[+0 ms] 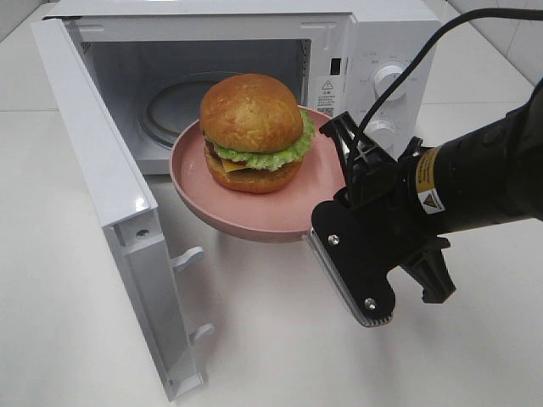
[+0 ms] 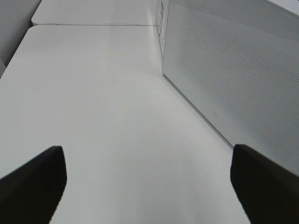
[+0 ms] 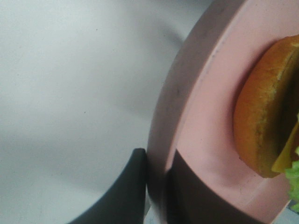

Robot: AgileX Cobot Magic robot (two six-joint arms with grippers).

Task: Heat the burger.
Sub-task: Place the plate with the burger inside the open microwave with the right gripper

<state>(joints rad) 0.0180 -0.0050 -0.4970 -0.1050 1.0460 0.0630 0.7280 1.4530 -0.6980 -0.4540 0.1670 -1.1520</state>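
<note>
**Holding arrangement.** The right jaws are clamped on the near right rim of the round pink plate (image 1: 246, 216), one jaw above the rim and one below it, as the right wrist view shows. The edge grip probably keeps the right arm (image 1: 475, 178) clear of the food and lets the plate go into the opening rim first. The plate hangs clear of the white bench (image 1: 280, 356), roughly level, just in front of the cavity of the white microwave oven (image 1: 373, 34). The white hinged door (image 1: 93, 161) stands fully open on the left, so the path to the glass turntable (image 1: 170, 106) is unobstructed.

The left jaws are wide apart with nothing between them. They hang over bare bench beside a white dotted panel (image 2: 233, 70) of the oven. Whether this panel is the door or a side wall cannot be told. Judged from this position, the left arm is parked out of the loading path, perhaps ready to close the door.

**Task item.** The round burger (image 1: 252, 131) sits on the plate, near its centre and well inside the rim. It is not yet in the cavity.

- Bun: golden-brown, domed, slightly dimpled and glossy.
- Lettuce: frilly, bright green, projecting past the bun.
- Filling: a dark patty and a yellow cheese edge above the lower bun.

The stack is upright and looks undisturbed.
</note>
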